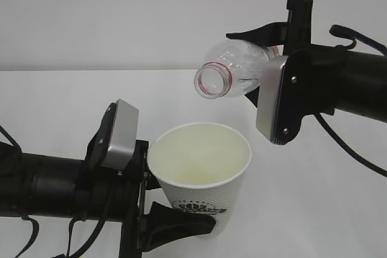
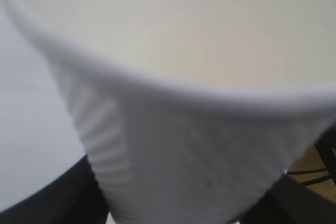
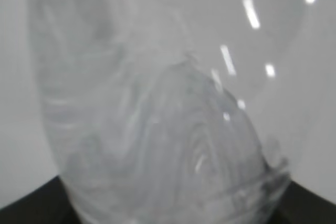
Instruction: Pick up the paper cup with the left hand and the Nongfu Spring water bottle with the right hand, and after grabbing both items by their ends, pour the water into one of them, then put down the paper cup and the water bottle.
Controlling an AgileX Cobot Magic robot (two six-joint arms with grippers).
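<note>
I'm looking into what reads as a lab or robot test bench, not anyone's home. The white table (image 1: 54, 119) under my arms is bare and matte, and behind it a plain pale wall (image 1: 121, 10) runs straight across with no pictures, shelves or windows. Both arms are black machine hardware with silver-grey blocks (image 1: 121, 137) at the wrists and loose black cables (image 1: 351, 143) trailing off them, which says workbench to me. In the left wrist view, at the lower right corner, I catch a sliver of tan flooring (image 2: 315, 169) with thin dark cables lying across it. The light is flat and even everywhere.
</note>
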